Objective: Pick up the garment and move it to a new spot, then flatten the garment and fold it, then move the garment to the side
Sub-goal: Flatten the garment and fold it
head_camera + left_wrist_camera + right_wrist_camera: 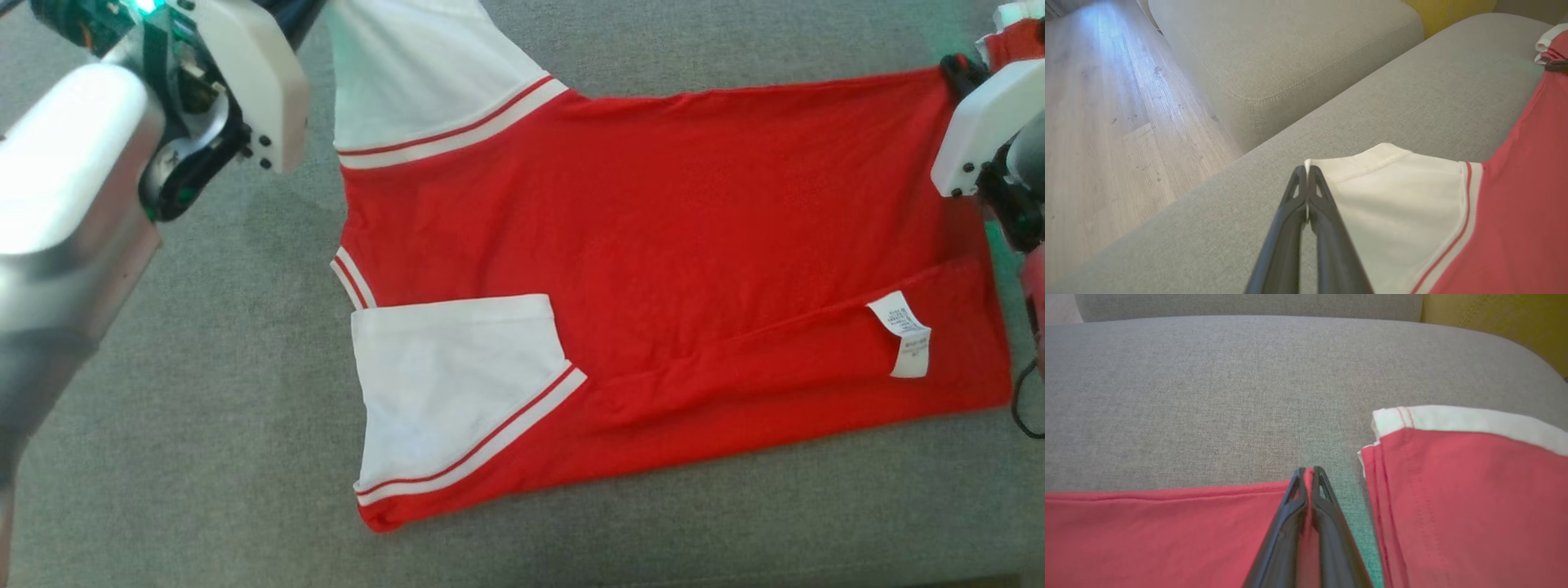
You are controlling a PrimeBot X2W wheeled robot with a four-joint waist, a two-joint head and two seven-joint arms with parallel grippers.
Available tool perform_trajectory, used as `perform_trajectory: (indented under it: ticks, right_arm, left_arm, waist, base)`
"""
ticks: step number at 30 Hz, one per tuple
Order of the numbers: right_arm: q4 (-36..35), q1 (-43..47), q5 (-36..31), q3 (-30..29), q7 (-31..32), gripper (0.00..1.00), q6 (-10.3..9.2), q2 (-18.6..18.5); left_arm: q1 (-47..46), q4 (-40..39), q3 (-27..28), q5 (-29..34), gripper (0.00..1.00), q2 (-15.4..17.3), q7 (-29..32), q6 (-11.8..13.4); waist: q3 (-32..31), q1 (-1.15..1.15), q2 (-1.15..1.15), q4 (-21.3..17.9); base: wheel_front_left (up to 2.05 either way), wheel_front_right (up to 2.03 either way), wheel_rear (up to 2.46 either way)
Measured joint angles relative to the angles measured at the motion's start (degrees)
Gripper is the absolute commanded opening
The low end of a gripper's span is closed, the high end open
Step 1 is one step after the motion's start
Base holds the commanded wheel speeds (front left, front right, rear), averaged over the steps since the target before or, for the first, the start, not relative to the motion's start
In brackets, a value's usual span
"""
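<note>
The garment, red with white sleeves, lies spread on the grey cushion. Its near long edge is folded over, showing a white label and one white sleeve. My left gripper is shut on the corner of the far white sleeve, and that arm shows at the upper left of the head view. In the right wrist view, my right gripper is shut on the red hem corner. In the head view its dark tip sits at the garment's far right corner.
A bundle of red and white cloth lies just right of the right gripper, also at the head view's top right. A second grey cushion and wooden floor lie beyond the left gripper. Something yellow stands behind.
</note>
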Motion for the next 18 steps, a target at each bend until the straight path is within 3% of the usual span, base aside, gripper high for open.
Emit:
perform_trajectory:
  ticks: [11,18]
  right_arm:
    - [0.68,-1.97,-1.69,-3.55,-10.02,0.00,0.00,-0.78]
    - [0.83,-0.77,-1.19,-5.71,-14.46,0.00,0.00,-0.60]
  left_arm:
    - [-3.81,2.88,1.14,3.24,0.00,-0.45,-10.78,0.10]
    - [-2.61,2.18,1.26,1.42,0.00,-0.94,-12.57,0.10]
  waist:
    - [-0.08,0.00,0.00,0.36]
    - [-1.67,0.00,0.00,1.21]
  base:
    - [0.00,0.00,0.00]
    - [0.00,0.00,0.00]
